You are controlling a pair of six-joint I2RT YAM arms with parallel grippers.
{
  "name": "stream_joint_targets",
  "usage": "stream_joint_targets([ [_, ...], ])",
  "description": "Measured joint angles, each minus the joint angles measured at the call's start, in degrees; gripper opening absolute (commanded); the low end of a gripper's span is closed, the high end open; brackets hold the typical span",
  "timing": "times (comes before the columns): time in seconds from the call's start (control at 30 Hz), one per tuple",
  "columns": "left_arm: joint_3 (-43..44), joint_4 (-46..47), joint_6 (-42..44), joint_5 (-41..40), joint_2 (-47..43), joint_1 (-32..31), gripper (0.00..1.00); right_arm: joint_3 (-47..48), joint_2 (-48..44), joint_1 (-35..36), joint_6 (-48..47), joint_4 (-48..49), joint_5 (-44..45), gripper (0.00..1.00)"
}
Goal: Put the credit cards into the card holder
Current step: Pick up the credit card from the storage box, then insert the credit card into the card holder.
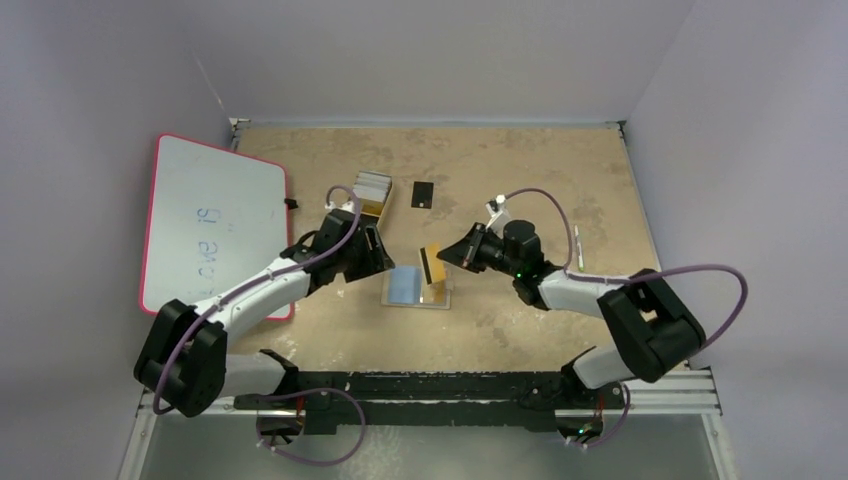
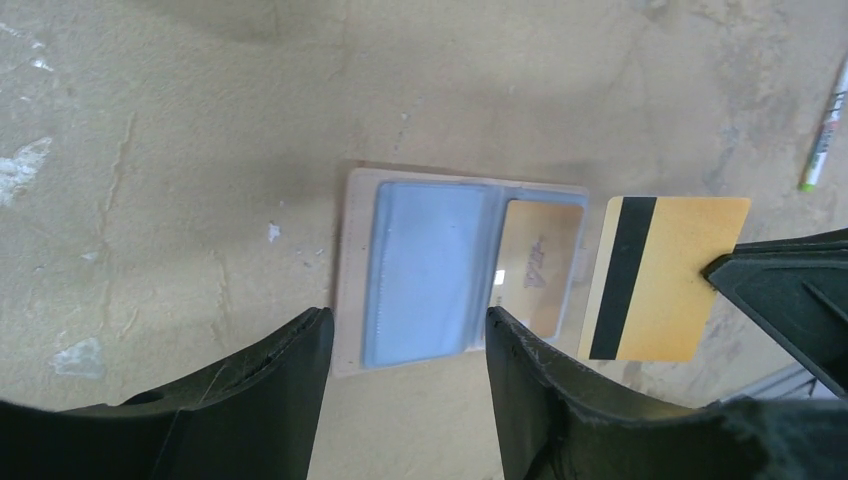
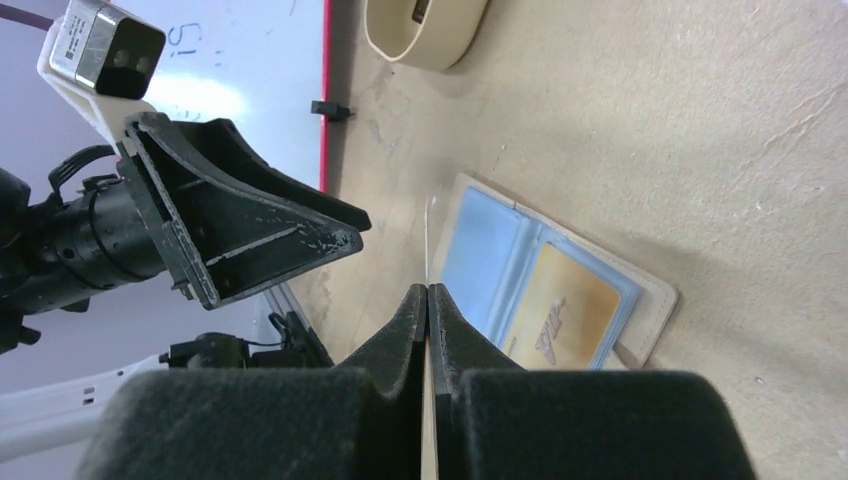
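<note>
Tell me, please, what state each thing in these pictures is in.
Card holder: open, flat on the table.
Pocketed card: inside the holder.
Gold card: held, not yet in.
Right gripper: shut on the gold card.
Left gripper: open, over the holder.
Black card: loose on the table.

The holder is spread open mid-table, a gold card pocketed. A striped card is held over it. A black card and a pale stack are seen toward the far edge.
</note>
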Motion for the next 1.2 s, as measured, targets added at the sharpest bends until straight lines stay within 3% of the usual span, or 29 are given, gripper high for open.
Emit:
stream_joint_targets([
  [0.3, -4.04, 2.93, -0.7, -1.33, 5.14, -0.5, 0.46, -0.02, 9.42, 3.08, 2.86, 5.77, 2.4, 0.0],
  [0.8, -8.37, 7.76, -3.67, -0.98, 5.49, -1.62, 0.24, -2.14, 12.52, 3.74, 4.48, 9.07, 4.68, 0.0],
  [1.2, -10.93, 12.11, -6.75, 0.48, 5.25, -2.32, 0.2, -3.04, 15.67, 4.11, 6.29, 11.23, 5.66, 0.0],
])
